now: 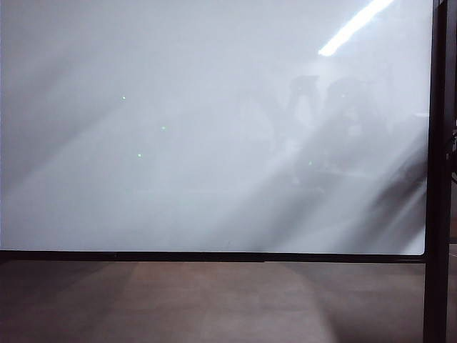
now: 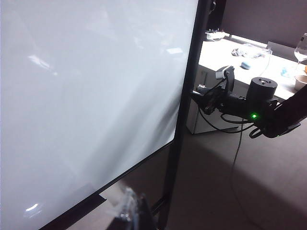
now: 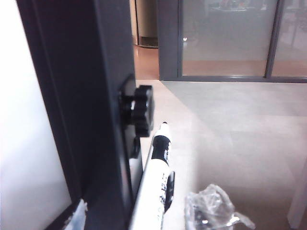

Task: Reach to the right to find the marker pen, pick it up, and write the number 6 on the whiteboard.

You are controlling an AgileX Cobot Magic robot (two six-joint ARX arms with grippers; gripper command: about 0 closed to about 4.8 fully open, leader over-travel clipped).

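Whiteboard (image 1: 214,143) fills the scene, blank. Left gripper (image 2: 129,211) hangs near its lower edge, its fingers' state impossible to tell. Right gripper (image 3: 158,211), jaws spread wide, straddles the marker (image 3: 156,182) beside the frame post (image 3: 86,96), not yet clenched.

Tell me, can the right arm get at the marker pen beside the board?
Probably yes: the open right gripper straddles the marker pen, nothing between; only the frame post and its knob crowd one side. The left gripper sits low beside the whiteboard.
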